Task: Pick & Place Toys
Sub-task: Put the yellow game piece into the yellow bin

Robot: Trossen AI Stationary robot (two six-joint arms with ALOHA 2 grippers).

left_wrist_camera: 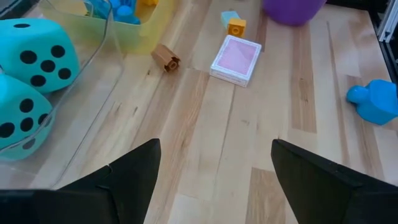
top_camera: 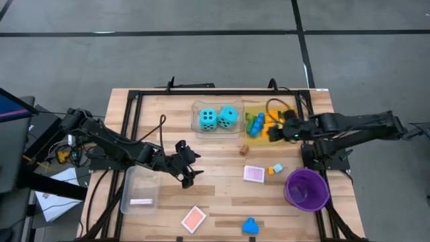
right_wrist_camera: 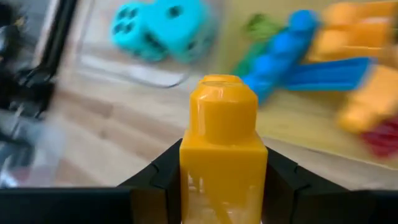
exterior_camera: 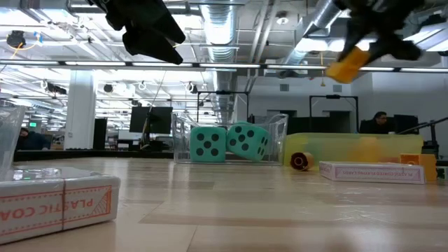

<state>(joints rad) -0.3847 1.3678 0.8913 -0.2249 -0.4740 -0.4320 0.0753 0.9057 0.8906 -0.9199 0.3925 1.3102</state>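
My right gripper (right_wrist_camera: 221,177) is shut on an orange-yellow brick (right_wrist_camera: 221,124) and hangs over the yellow tray (top_camera: 250,111) of blue, green, orange and red bricks at the far right. Two turquoise dice (top_camera: 218,119) sit in a clear tray beside it. My left gripper (top_camera: 193,163) hovers open with nothing between its fingers above the table's middle left. On the wood lie a brown brick (top_camera: 244,149), a pink tile (top_camera: 254,173), two small orange and pale blue bricks (top_camera: 275,169), an orange tile (top_camera: 193,218) and a blue brick (top_camera: 250,226). My right gripper pinches the brick's two opposite side walls (right_wrist_camera: 189,174) between its two fingers. The stud end (right_wrist_camera: 221,84) sticks out past the fingertips. The fingers slant down from the table's right side. The brick (exterior_camera: 346,66) hangs lifted clear, high above the yellow tray.
A purple bowl (top_camera: 307,188) stands at the near right. A clear tray (top_camera: 140,188) with a flat card in it lies near the left edge. A black frame (top_camera: 134,101) runs round the table's edges. Bare wood lies between the trays and the near edge.
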